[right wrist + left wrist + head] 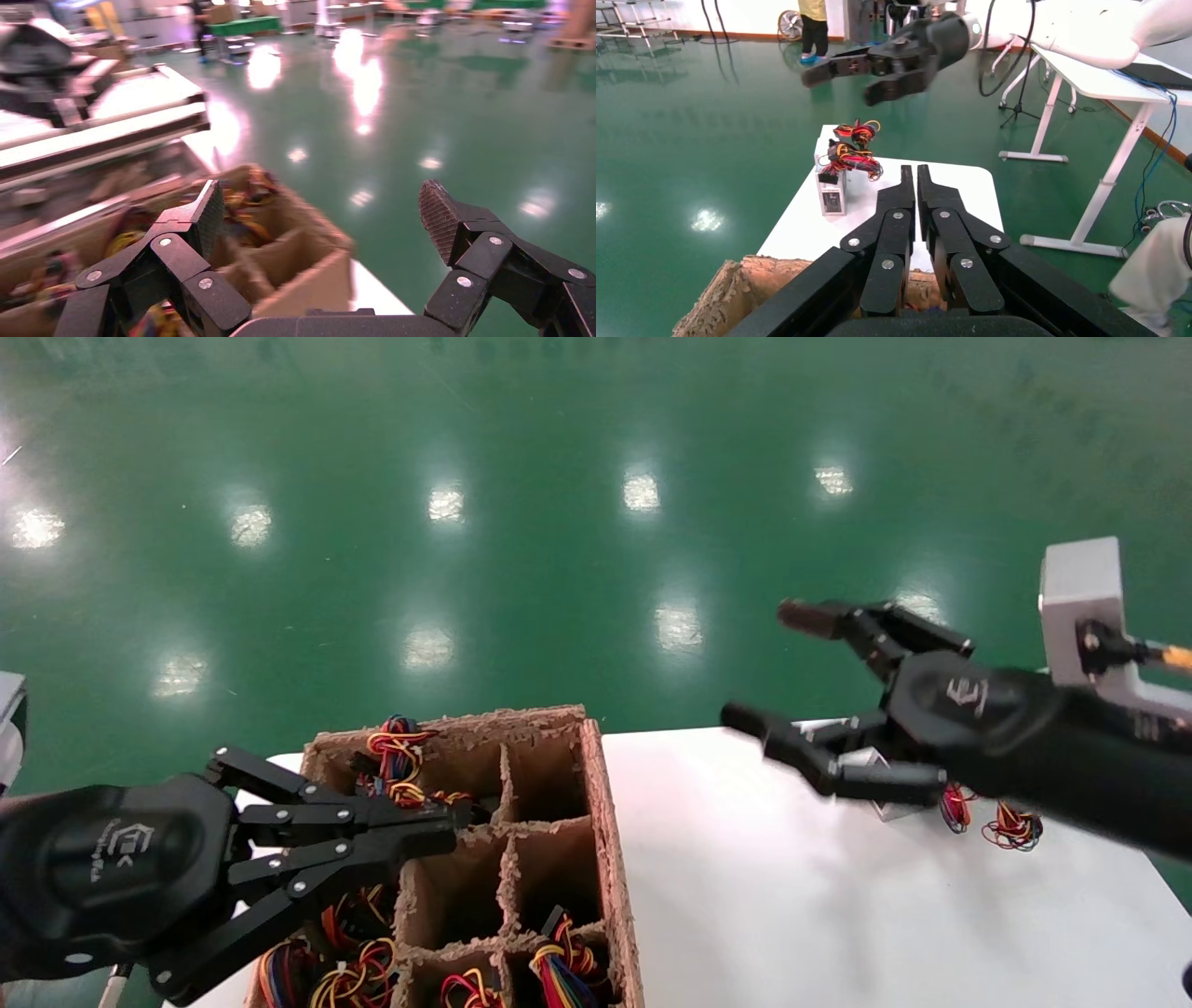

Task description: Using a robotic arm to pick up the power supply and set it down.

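The power supply [831,192], a small silver box, stands on the white table [954,186] with its red, yellow and orange wires [852,156] bunched on top and behind. In the head view the power supply [894,811] is mostly hidden behind my right gripper [773,668]; its wires [1012,827] lie beside it. The right gripper [323,214] is open and empty, hovering above the supply and apart from it. The right gripper [838,70] also shows from the left wrist. My left gripper [458,822] is shut and empty over the cardboard box; its fingertips [906,175] are pressed together.
A cardboard box [610,840] with several compartments sits at the table's [792,896] left end, wire bundles [399,747] poking from some cells. Green floor lies beyond the table edge. Another white table [1088,77] and a person [815,28] stand far off.
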### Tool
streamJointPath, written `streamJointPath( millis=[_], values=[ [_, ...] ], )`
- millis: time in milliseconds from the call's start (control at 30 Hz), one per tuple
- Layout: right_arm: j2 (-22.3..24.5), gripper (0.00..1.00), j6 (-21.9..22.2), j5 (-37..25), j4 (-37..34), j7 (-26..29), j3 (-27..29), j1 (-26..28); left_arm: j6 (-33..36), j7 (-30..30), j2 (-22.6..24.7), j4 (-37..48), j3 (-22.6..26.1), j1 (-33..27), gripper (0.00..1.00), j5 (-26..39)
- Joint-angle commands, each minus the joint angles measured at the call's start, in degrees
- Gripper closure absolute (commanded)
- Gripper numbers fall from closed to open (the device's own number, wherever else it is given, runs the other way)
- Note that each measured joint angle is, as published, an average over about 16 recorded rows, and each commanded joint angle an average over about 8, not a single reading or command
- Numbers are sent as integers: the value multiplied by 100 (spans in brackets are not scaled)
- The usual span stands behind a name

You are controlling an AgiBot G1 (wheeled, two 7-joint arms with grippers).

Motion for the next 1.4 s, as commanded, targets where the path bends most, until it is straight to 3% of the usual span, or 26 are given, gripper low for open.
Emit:
streamJointPath(
  millis=[33,333,567,1400],
  values=[
    [17,0,-217,45,78,7,-12,16,0,0,0,0,0,0,0,0],
    [95,0,-1198,248,431,40,-67,90,0,0,0,0,0,0,0,0],
    [134,0,-1698,341,601,54,-90,124,-1,0,0,1,-1,1,0,-1],
    [128,0,-1561,326,559,53,-93,118,-2,0,0,1,-1,1,0,-1]
  ],
)
